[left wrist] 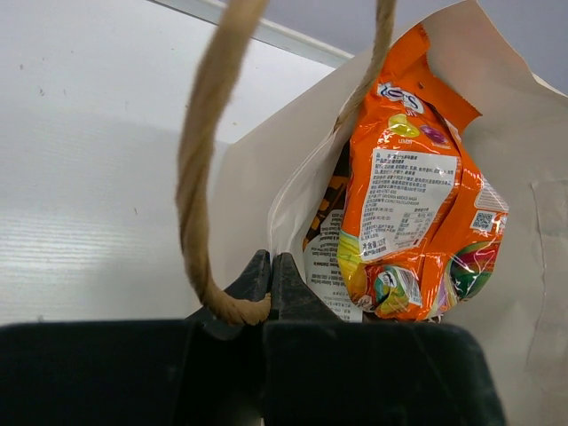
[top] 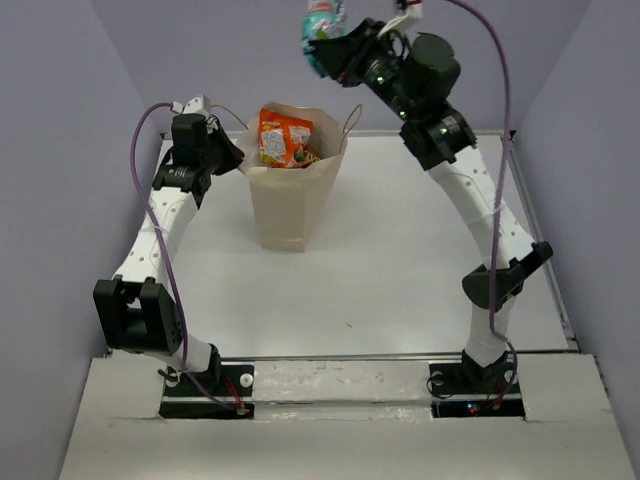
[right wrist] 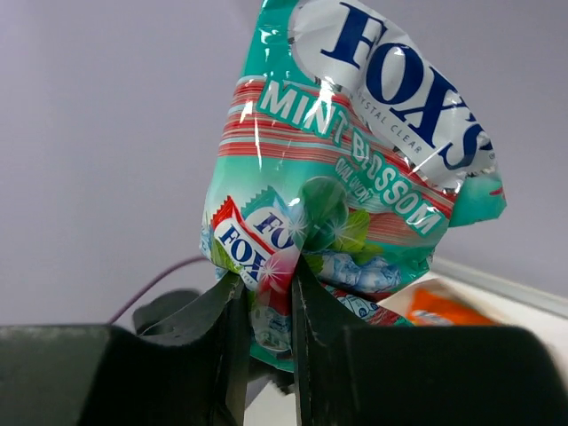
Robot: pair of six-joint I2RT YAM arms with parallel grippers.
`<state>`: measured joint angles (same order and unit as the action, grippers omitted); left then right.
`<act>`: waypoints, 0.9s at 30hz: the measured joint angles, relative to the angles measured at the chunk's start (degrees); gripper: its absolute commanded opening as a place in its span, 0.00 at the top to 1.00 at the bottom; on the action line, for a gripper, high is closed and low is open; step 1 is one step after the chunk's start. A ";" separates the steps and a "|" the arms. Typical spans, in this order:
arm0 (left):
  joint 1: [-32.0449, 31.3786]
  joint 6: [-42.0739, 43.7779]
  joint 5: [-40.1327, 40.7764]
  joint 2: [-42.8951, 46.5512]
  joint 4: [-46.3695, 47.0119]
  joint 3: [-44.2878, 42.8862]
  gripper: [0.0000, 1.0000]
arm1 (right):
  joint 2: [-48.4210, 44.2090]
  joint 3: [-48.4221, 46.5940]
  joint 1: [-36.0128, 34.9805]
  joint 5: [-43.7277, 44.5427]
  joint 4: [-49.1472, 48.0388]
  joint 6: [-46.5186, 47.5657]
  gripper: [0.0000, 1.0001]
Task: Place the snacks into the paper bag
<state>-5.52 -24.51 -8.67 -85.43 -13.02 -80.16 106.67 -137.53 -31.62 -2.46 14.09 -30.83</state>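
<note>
As top view shows, right gripper (top: 338, 50) holds small teal-green foil packet (top: 322, 25) at one o'clock above tall cream-white paper bag (top: 290, 205) | left wrist: left gripper (left wrist: 271, 275) clamps bag rim, likely steadying mouth; orange foil packet (left wrist: 408, 204) inside | right wrist: fingers (right wrist: 231, 337) pinch packet's bottom.

White table (top: 400, 260) held a cream paper bag (top: 288, 210) standing upright, far left of centre. Left arm base (top: 205, 388), right arm base (top: 478, 382) at near edge.

You're looking at one paper bag (top: 288, 205) with two cord handles (left wrist: 200, 177); two packets show in its mouth, one orange packet (left wrist: 404, 195) and one half-hidden packet (left wrist: 324, 253); one teal-green packet (right wrist: 346, 177) aloft, three snacks visible
</note>
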 measured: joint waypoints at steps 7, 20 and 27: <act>0.00 0.04 0.42 0.07 -0.09 0.00 1.00 | 12.39 4.04 -8.90 -7.93 -4.61 -2.01 0.99; -0.11 0.26 0.72 0.11 -0.13 0.00 1.00 | 18.29 8.22 -9.75 5.11 11.10 -0.50 0.69; -0.15 0.28 0.74 0.09 -0.04 0.00 1.00 | 29.00 -5.84 -10.45 9.88 22.08 -0.68 0.30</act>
<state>-5.67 -24.23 -7.92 -85.34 -13.06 -80.16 135.68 -143.37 -42.06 7.42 36.16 -31.51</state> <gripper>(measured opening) 0.069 0.571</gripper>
